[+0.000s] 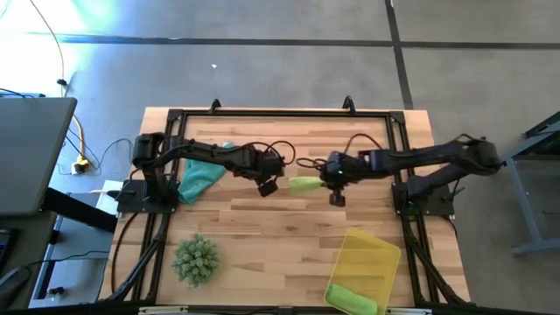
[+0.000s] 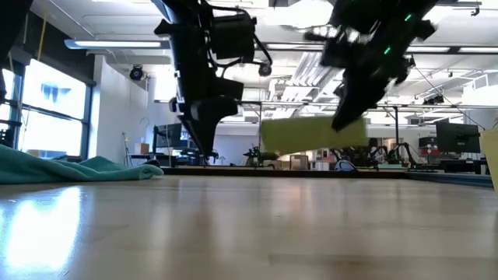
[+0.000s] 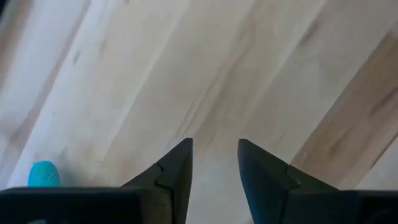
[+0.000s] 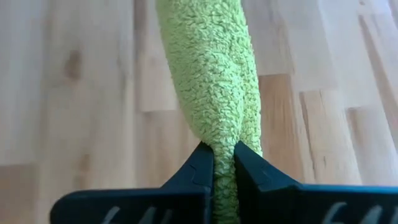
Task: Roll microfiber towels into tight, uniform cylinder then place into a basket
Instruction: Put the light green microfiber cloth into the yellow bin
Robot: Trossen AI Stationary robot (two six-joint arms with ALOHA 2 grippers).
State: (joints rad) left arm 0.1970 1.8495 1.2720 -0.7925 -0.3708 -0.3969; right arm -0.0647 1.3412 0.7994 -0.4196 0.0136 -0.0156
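Two bright green towels: right gripper's (image 4: pixel 224 163) roll (image 4: pixel 214 74), basket's (image 1: pixel 372 254) roll (image 1: pixel 352 297).

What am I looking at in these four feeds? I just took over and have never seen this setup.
Two dark robot arms work at a wooden table. The first feed looks straight down on it, the third looks level across the tabletop, and the other two come from cameras on each arm's wrist.

The right gripper is shut on a rolled green towel and holds it clear of the table near the middle. The left gripper hangs beside it, open and empty.

On the table lie a loose teal towel under the left arm, a spiky green plant ball at the front left, and the yellow basket at the front right, with something pale green already in it.
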